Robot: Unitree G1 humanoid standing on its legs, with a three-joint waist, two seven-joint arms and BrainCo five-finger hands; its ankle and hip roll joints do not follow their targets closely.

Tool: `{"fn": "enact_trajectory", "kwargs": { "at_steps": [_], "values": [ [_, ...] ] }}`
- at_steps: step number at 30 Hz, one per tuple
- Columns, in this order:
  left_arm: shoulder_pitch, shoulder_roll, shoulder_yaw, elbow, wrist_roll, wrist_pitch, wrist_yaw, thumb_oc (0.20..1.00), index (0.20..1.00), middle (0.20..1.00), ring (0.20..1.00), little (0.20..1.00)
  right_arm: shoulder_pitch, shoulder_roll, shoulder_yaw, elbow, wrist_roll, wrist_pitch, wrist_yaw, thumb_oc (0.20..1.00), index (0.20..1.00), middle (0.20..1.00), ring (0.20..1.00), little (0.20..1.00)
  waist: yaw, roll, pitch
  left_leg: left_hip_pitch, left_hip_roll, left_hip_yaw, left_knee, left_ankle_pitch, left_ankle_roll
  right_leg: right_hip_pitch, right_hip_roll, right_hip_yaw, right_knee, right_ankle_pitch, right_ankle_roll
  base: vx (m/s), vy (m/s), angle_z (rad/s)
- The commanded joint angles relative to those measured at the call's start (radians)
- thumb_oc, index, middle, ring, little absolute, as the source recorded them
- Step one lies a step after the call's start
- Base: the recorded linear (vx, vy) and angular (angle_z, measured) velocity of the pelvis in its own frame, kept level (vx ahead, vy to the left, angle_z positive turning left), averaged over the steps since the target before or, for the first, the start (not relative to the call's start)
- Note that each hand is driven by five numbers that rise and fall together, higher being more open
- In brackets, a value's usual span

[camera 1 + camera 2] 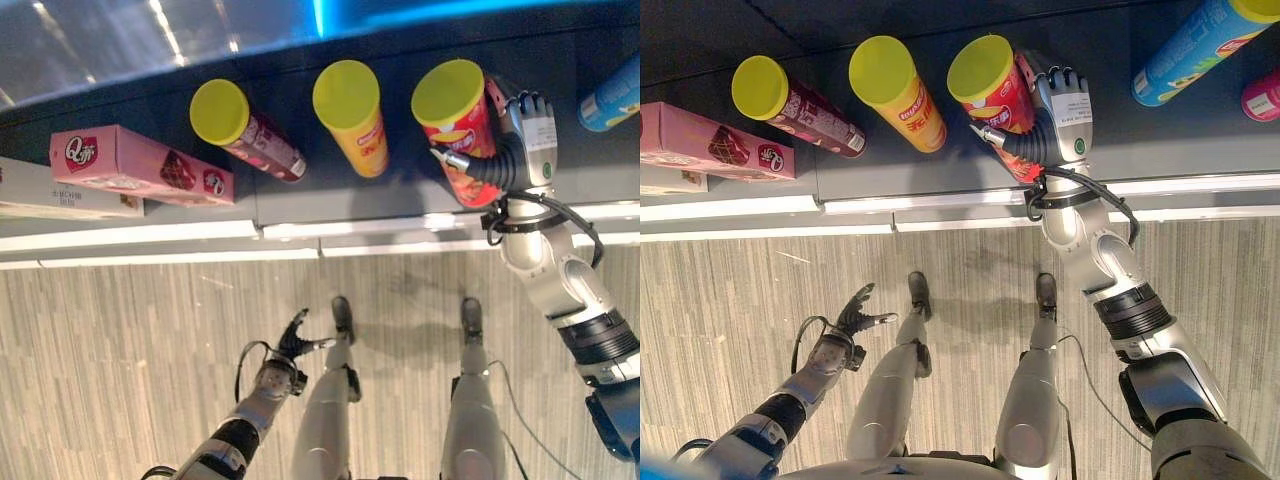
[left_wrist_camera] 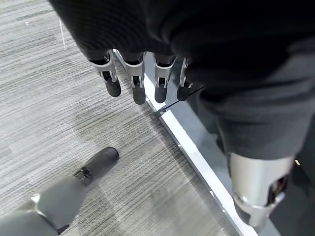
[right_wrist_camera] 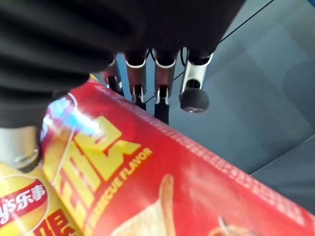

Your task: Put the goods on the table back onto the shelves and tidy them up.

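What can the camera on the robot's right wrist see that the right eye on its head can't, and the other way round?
The right wrist view alone gives the red can's printed side from close up, with the right hand's fingers reaching past it. The right eye view alone takes in the shelf row: a maroon can, a pink box, a blue can, and the left hand low over the floor. Both show the right hand at the red can.

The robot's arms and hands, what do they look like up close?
Both arms are silver-grey tubes with black ribbed bands. The right hand has a grey back plate with a small green dot, and black cables loop at its wrist. The left hand has silver fingers with dark tips under a dark ribbed cover.
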Motion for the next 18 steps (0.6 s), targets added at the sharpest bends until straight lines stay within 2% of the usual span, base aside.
{"fn": "enact_trajectory", "kwargs": {
  "at_steps": [1, 18],
  "values": [
    [0.016, 0.016, -0.019, 0.016, -0.044, -0.003, 0.019, 1.0, 1.0, 1.0, 1.0, 1.0, -0.035, -0.011, -0.059, -0.063, 0.048, -0.031, -0.064, 0.2, 0.2, 0.2, 0.2, 0.2, 0.04, 0.019, -0.028, 0.06, 0.028, -0.086, 0.004, -0.127, -0.042, -0.117, 0.015, 0.052, 0.071, -0.046, -0.035, 0.0, 0.0, 0.0],
    [0.019, 0.008, -0.024, 0.009, -0.049, 0.003, 0.03, 1.0, 1.0, 1.0, 1.0, 1.0, -0.051, 0.02, -0.091, -0.059, 0.058, -0.01, -0.118, 0.2, 0.2, 0.2, 0.2, 0.2, 0.058, 0.029, -0.038, 0.062, 0.02, -0.098, 0.004, -0.131, -0.042, -0.105, 0.011, 0.047, 0.066, -0.047, -0.035, 0.0, 0.0, 0.0]
  ]
}}
